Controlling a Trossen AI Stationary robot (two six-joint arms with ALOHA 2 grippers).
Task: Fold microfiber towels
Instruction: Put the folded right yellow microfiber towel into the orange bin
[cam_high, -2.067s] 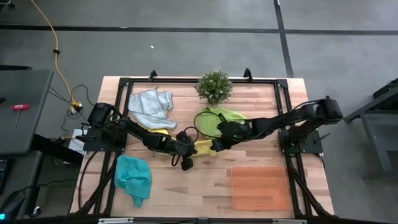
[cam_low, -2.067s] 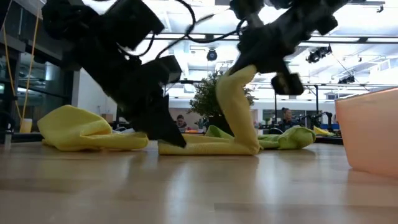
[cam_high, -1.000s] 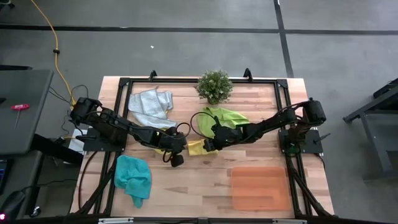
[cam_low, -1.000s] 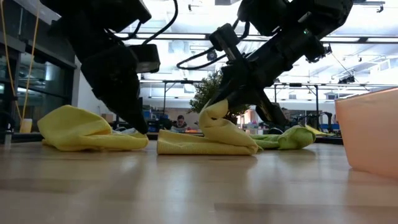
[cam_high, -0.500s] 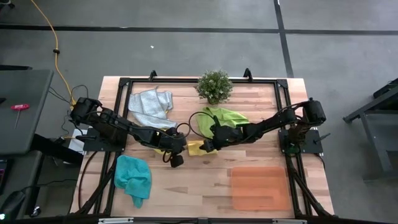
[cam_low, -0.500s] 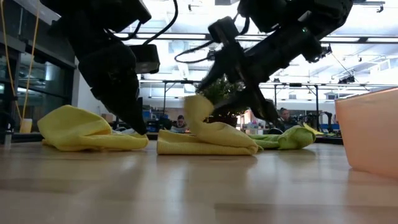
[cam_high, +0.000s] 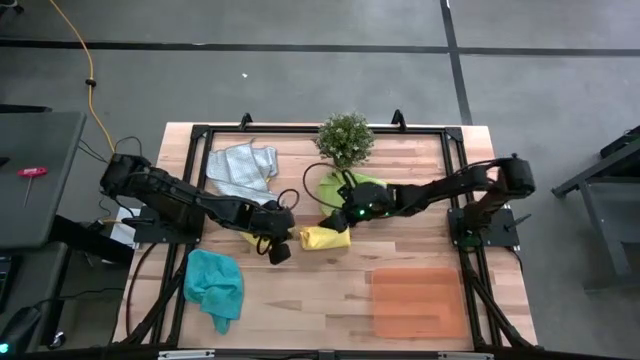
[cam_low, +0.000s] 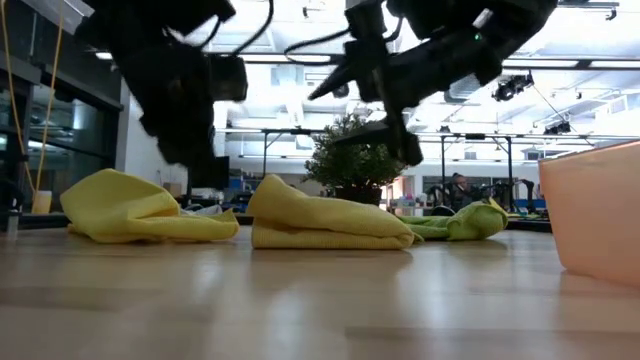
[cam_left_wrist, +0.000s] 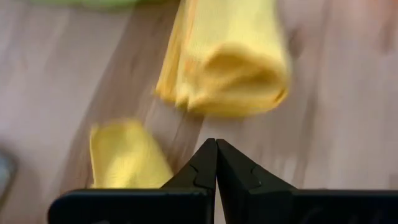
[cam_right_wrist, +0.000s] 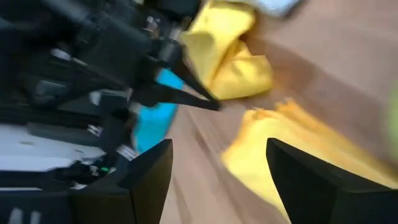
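Right pincer (cam_high: 338, 218): standing wide, hanging above the folded yellow towel (cam_high: 325, 238), holding nothing.
Left pincer (cam_high: 279, 254): pinched shut, empty, beside it.
Advice: pressing the fold flat before reaching for the lime green towel (cam_high: 362, 185).

The wooden table (cam_high: 300, 300) stands on a grey concrete floor (cam_high: 300, 85) crossed by dark seam lines, with a yellow cable (cam_high: 88, 75) trailing over it toward the table's left edge. Level across the tabletop, the room behind is a bright open workshop with rows of ceiling lights (cam_low: 300, 65), dark metal frames (cam_low: 510, 160) and tall windows (cam_low: 40, 140) on the left. A seated person (cam_low: 461, 190) shows far back, though perhaps there are others too small to tell.
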